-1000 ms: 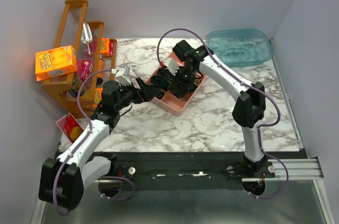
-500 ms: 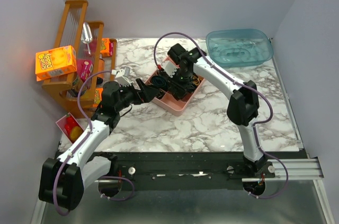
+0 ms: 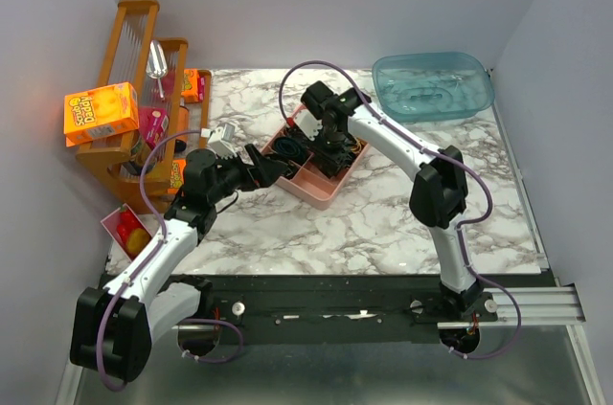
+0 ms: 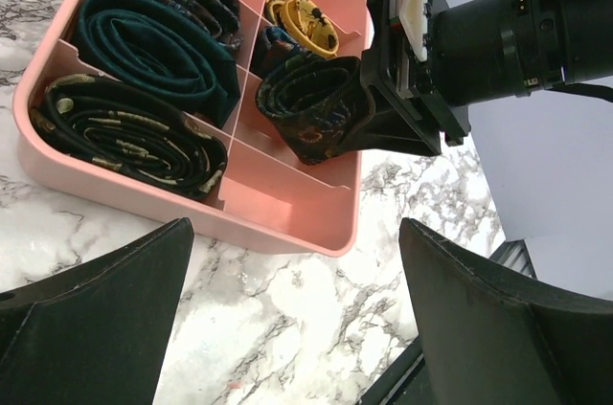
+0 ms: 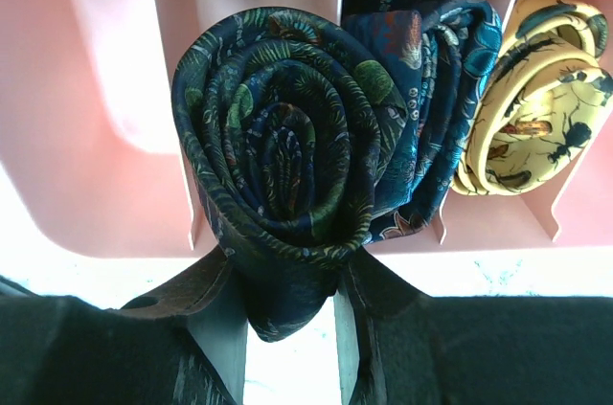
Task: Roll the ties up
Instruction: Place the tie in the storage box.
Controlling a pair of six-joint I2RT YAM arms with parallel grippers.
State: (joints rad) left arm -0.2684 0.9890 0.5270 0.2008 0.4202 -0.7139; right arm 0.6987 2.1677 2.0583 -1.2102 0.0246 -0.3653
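Observation:
A pink divided tray [image 3: 317, 197] holds several rolled ties. My right gripper [image 3: 327, 144] is over the tray, shut on a rolled dark green-patterned tie [image 5: 287, 146], which it holds above a near compartment; the same tie shows in the left wrist view [image 4: 311, 108]. Beside it in the tray sit a blue patterned roll [image 5: 436, 70] and a yellow roll [image 5: 536, 89]. Other rolled ties [image 4: 158, 56] fill the left compartments. My left gripper [image 4: 297, 328] is open and empty over the marble just outside the tray's near-left rim [image 4: 192, 218].
A blue plastic tub [image 3: 433, 84] stands at the back right. A wooden rack [image 3: 144, 51] with an orange box [image 3: 100, 110] stands at the left. A pink bin with red and yellow items in it lies near the left arm.
My right gripper has lowered a little over the tray with the rolled tie in it. The left arm has barely moved.

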